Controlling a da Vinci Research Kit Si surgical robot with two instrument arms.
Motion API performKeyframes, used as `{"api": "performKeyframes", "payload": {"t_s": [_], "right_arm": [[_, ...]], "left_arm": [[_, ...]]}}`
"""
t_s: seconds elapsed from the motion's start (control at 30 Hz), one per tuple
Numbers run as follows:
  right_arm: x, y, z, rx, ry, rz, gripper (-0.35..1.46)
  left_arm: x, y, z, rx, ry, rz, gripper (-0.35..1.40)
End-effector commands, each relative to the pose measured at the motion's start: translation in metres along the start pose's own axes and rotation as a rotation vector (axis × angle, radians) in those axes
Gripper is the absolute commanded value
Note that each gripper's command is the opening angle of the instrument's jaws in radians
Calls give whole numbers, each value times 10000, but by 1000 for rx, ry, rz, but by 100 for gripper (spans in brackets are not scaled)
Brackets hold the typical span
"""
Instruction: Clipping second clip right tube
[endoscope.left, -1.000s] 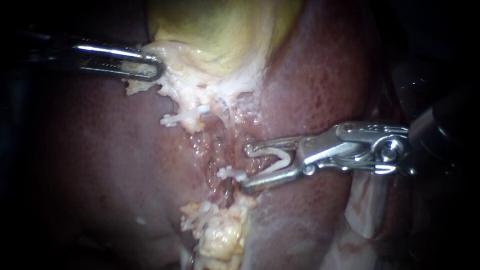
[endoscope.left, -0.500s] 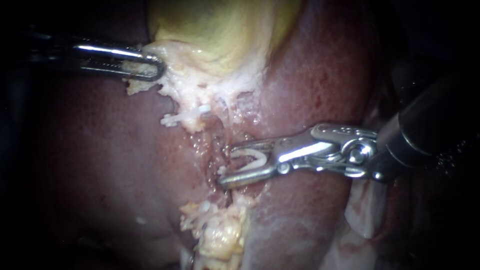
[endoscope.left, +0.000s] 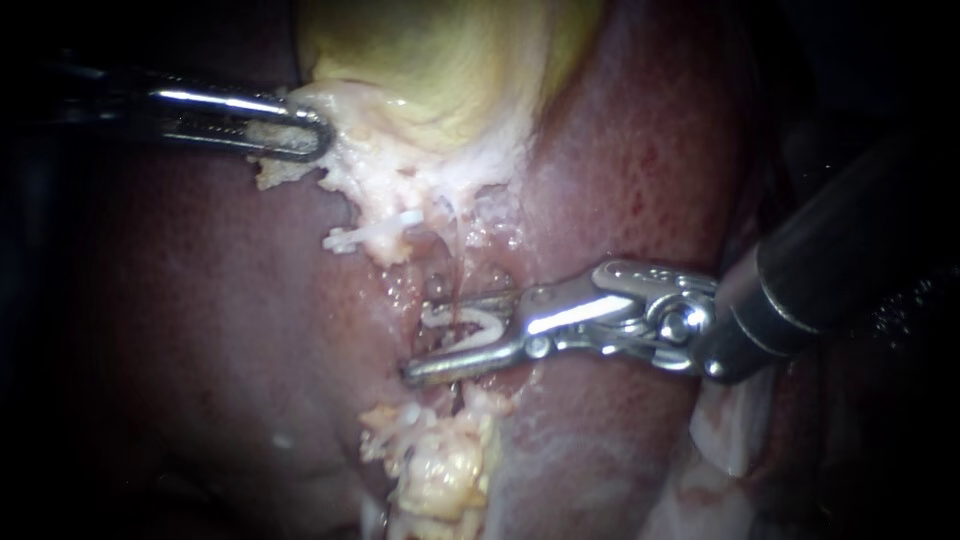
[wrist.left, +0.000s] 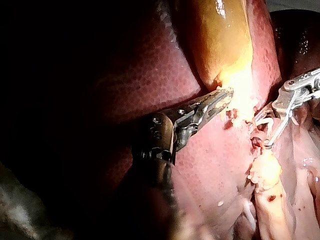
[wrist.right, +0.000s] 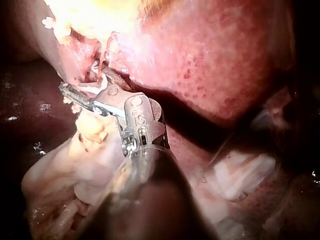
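Tissue at the pale lower fringe of the gallbladder (endoscope.left: 440, 60) is clenched in the jaws of our left instrument (endoscope.left: 310, 135), whose shaft comes in from the left; both jaws lie pressed on that whitish edge, and the left wrist view shows the same pinch just under the yellow wall. Below the fringe we see an upper clip (endoscope.left: 355, 238) lying across a strand of white tissue, against the dark red liver (endoscope.left: 620, 150). Our right instrument (endoscope.left: 420, 340) reaches in from the right, its shaft slanting down from the upper right. Its jaws stand apart and grasp a white clip (endoscope.left: 470, 325), whose two legs lie along their inner faces. These jaws straddle the tube (endoscope.left: 445, 280), which runs down the raw groove between the gallbladder fringe and a lump of yellow fat (endoscope.left: 440, 460); the tube passes between the clip's legs, below the upper clip and just above the fat. In the right wrist view the lower jaw rests right beside that fat. We cannot tell whether the clip's legs touch the tube.
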Motion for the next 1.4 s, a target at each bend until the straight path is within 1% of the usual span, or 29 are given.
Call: {"api": "performKeyframes", "payload": {"t_s": [0.03,0.17,0.27,0.43,0.57,0.73,1.03,1.27,1.37,1.4], "right_arm": [[2,-3,-1,6,-1,-1,48],[1,-12,0,32,-3,4,48],[2,-22,-1,54,1,1,48],[10,-39,-4,100,-5,3,46],[15,-48,-5,119,-8,2,44],[15,-50,-6,122,-9,2,38],[13,-50,-9,124,-11,1,13],[13,-51,-9,124,-11,1,-8],[12,-51,-10,125,-12,7,-21],[12,-51,-11,125,-13,18,-29]], "left_arm": [[0,0,0,0,0,0,-35],[0,0,0,0,0,0,-35],[0,0,0,0,0,0,-35],[0,0,-1,0,0,0,-35],[0,0,-1,0,0,0,-35],[0,0,-1,0,0,0,-35],[0,0,-1,0,0,0,-35],[0,0,-1,0,0,0,-35],[0,0,-1,0,0,0,-35],[0,0,-1,0,0,0,-35]]}}
